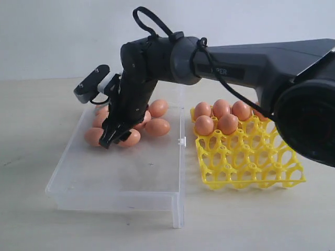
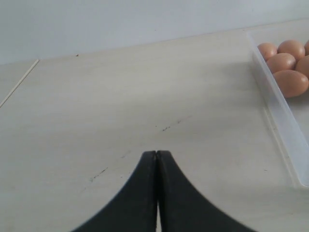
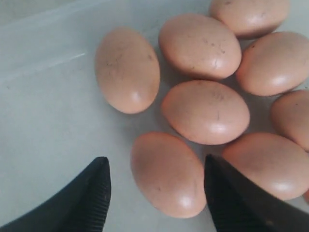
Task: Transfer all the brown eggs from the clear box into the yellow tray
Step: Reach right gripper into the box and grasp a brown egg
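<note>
We see the right gripper (image 3: pixel 156 159) open around one brown egg (image 3: pixel 168 176) in the clear box (image 1: pixel 120 175), several eggs (image 1: pixel 227 124) in the yellow tray (image 1: pixel 251 162), and the left gripper (image 2: pixel 157 157) closed, empty.

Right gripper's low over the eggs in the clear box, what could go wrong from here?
The open right gripper straddles one smooth orange-brown egg crowded by others; one finger is close to the neighbouring egg and could nudge or clip it. The egg lies slanted between the fingers, so closing might roll it away across the transparent plastic box floor.
</note>
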Robot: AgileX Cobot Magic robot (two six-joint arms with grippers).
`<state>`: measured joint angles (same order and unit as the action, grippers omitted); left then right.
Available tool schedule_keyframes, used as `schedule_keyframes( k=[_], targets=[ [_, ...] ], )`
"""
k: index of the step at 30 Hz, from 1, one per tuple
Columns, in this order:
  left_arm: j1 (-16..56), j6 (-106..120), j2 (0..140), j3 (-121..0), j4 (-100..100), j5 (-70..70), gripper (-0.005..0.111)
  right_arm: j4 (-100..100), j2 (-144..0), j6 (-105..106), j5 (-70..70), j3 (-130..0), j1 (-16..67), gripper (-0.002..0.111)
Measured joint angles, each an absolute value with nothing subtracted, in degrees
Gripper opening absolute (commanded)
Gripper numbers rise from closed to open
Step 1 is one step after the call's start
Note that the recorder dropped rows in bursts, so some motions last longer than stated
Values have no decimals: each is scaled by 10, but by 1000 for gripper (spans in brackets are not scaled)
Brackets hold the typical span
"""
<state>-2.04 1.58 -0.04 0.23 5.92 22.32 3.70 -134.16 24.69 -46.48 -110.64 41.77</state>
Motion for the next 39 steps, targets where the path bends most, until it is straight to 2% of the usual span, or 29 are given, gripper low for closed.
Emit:
schedule_keyframes(
  k=[16, 22, 39],
  targets=[
    [-20, 16, 0, 2, 59, 223, 0, 0, -1361, 298, -464, -1109, 419, 53],
    [-20, 16, 0, 2, 59, 223, 0, 0, -1361, 289, -468, -1109, 421, 66],
    [-20, 16, 0, 2, 59, 223, 0, -38, -1362, 298, -440, -1109, 452, 66]
  ],
)
